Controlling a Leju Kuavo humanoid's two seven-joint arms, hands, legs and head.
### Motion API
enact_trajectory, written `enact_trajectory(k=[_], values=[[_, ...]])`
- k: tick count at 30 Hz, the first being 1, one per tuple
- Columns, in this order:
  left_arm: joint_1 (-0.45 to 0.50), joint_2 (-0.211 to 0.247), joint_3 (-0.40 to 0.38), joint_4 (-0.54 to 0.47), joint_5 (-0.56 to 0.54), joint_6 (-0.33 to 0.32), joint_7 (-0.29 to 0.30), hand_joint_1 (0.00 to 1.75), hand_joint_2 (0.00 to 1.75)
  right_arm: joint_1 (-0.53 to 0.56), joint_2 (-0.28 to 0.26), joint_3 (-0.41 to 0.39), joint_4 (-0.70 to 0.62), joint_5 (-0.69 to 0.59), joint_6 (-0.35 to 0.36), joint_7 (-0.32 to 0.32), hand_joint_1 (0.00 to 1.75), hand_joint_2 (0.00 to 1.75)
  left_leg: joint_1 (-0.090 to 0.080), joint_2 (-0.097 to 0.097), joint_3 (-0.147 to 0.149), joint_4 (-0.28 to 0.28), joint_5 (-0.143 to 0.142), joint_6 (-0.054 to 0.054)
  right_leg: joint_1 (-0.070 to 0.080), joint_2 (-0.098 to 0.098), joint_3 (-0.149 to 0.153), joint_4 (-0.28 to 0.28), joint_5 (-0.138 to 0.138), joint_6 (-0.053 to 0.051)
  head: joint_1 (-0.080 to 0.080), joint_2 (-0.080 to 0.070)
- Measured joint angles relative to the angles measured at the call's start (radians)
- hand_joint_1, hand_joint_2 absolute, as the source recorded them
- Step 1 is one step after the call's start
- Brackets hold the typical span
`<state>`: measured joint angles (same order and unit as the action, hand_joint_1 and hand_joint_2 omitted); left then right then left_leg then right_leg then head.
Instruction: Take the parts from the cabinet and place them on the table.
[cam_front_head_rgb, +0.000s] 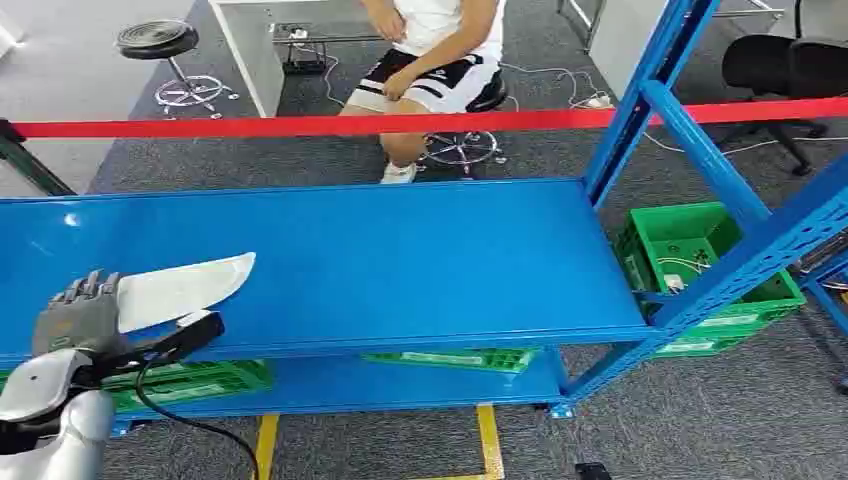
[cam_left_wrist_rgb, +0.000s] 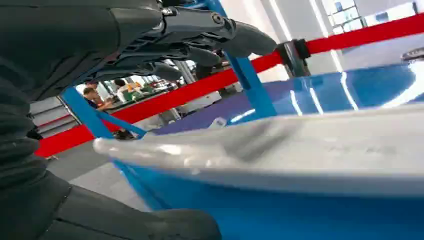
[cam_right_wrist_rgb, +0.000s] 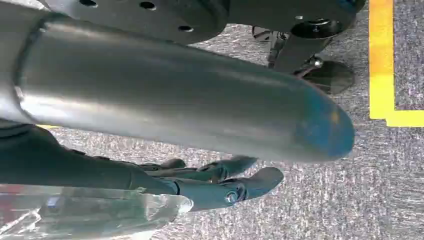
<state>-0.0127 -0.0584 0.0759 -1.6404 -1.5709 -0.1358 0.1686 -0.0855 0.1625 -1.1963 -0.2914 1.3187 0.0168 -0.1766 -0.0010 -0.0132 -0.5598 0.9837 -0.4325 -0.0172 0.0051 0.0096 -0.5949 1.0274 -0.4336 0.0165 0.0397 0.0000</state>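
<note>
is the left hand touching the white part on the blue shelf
Not touching. In the head view the left hand is open by one end of the white part, which lies along the blue shelf.

A blue metal shelf (cam_front_head_rgb: 400, 260) carries a pale, flat, blade-shaped part (cam_front_head_rgb: 185, 288) near its front left — the part lies directly on the top board; green crates (cam_front_head_rgb: 190, 382) sit on the lower board beneath

The left arm (cam_front_head_rgb: 55, 415) is smooth silver, ending in a grey left hand (cam_front_head_rgb: 85, 315) with dark fingers (cam_front_head_rgb: 190, 333). A black cable (cam_front_head_rgb: 185, 420) loops beside its wrist. The right hand (cam_right_wrist_rgb: 220, 182) has dark, rounded fingers with a small screw.
</note>
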Motion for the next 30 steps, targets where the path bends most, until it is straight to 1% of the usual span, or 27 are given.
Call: enact_trajectory(k=[6,10,11,12,13,14,16,17,18,19,20,21,22,23,30], values=[[-0.057,0.011,-0.013,0.067,0.0,0.024,0.005,0.0,1.75,-0.001,0.0,0.003,0.002,0.004,0.001,-0.004,0.0,0.0,0.0,0.0,0.0,0.0,0.0,0.0,0.0,0.0,0.0,0.0,0.0,0.0,0.0,0.0],[-0.088,0.011,-0.015,0.102,0.0,0.027,0.003,0.0,1.75,-0.001,0.0,0.003,0.005,0.005,0.004,-0.005,0.0,0.0,0.0,0.0,0.0,0.0,0.0,0.0,0.0,0.0,0.0,0.0,0.001,0.0,0.0,0.0],[-0.094,0.011,-0.015,0.11,0.0,0.027,0.003,0.02,1.75,-0.001,0.0,0.003,0.005,0.006,0.004,-0.005,0.0,0.0,0.0,0.0,0.0,0.0,0.0,0.0,0.0,0.0,0.0,0.0,0.001,0.0,0.0,0.0],[-0.099,0.011,-0.015,0.119,0.0,0.025,0.003,0.07,1.75,-0.001,0.0,0.003,0.006,0.006,0.004,-0.005,0.0,0.0,0.0,0.0,0.0,0.0,0.0,0.0,0.0,0.0,0.0,0.0,0.001,0.0,0.0,0.0],[-0.104,0.011,-0.015,0.127,0.0,0.021,0.003,0.07,1.75,-0.001,0.0,0.003,0.006,0.006,0.004,-0.005,0.0,0.0,0.0,0.0,0.0,0.0,0.0,0.0,0.0,0.0,0.0,0.0,0.001,0.0,0.0,0.0],[-0.109,0.011,-0.015,0.135,0.0,0.018,0.003,0.14,1.75,-0.001,0.0,0.003,0.006,0.006,0.004,-0.004,0.0,0.0,0.0,0.0,0.0,0.0,0.0,0.0,0.0,0.0,0.0,0.0,0.001,0.0,0.0,0.0],[-0.114,0.01,-0.015,0.151,0.0,0.009,0.003,0.82,1.75,-0.001,0.0,0.003,0.006,0.006,0.004,-0.002,0.0,0.0,0.0,0.0,0.0,0.0,0.0,0.0,0.0,0.0,0.0,0.0,0.001,0.0,0.0,0.0],[-0.116,0.01,-0.015,0.158,0.0,0.008,0.003,1.22,1.75,-0.001,0.0,0.003,0.006,0.006,0.004,-0.002,0.0,0.0,0.0,0.0,0.0,0.0,0.0,0.0,0.0,0.0,0.0,0.0,0.001,0.0,0.0,0.0],[-0.118,0.009,-0.015,0.166,0.0,0.004,0.003,1.48,1.75,-0.001,0.0,0.003,0.006,0.006,0.004,0.0,0.0,0.0,0.0,0.0,0.0,0.0,0.0,0.0,0.0,0.0,0.0,0.0,0.001,0.0,0.0,0.0],[-0.121,0.009,-0.015,0.176,0.0,0.001,0.003,1.45,1.75,-0.001,0.0,0.003,0.006,0.006,0.004,0.001,0.0,0.0,0.0,0.0,0.0,0.0,0.0,0.0,0.0,0.0,0.0,0.0,0.001,0.0,0.0,0.0],[-0.122,0.009,-0.015,0.185,0.0,-0.001,0.003,1.57,1.75,-0.001,0.0,0.003,0.006,0.006,0.004,0.003,0.0,0.0,0.0,0.0,0.0,0.0,0.0,0.0,0.0,0.0,0.0,0.0,0.001,0.0,0.0,0.0],[-0.123,0.009,-0.015,0.192,0.0,-0.002,0.003,1.64,1.75,-0.001,0.0,0.003,0.006,0.006,0.004,0.003,0.0,0.0,0.0,0.0,0.0,0.0,0.0,0.0,0.0,0.0,0.0,0.0,0.001,0.0,0.0,0.0],[-0.124,0.008,-0.015,0.199,0.0,-0.002,0.0,1.64,1.75,0.0,0.0,0.003,0.006,0.006,0.004,0.003,0.0,0.0,0.0,0.0,0.0,0.0,0.0,0.0,0.0,0.0,0.0,0.0,0.001,0.0,0.0,0.0],[-0.127,0.008,-0.015,0.208,0.0,-0.002,-0.002,1.75,1.75,-0.001,0.0,0.003,0.006,0.006,0.004,0.004,0.0,0.0,0.0,0.0,0.0,0.0,0.0,0.0,0.0,0.0,0.0,0.0,0.001,0.0,0.0,0.0],[-0.133,0.0,-0.01,0.247,0.0,-0.007,-0.009,1.75,1.75,-0.001,-0.001,0.003,0.006,0.005,0.004,0.005,0.0,0.0,0.0,0.0,0.0,0.0,0.0,0.0,0.0,0.0,0.0,0.0,0.001,0.0,0.0,0.0]])
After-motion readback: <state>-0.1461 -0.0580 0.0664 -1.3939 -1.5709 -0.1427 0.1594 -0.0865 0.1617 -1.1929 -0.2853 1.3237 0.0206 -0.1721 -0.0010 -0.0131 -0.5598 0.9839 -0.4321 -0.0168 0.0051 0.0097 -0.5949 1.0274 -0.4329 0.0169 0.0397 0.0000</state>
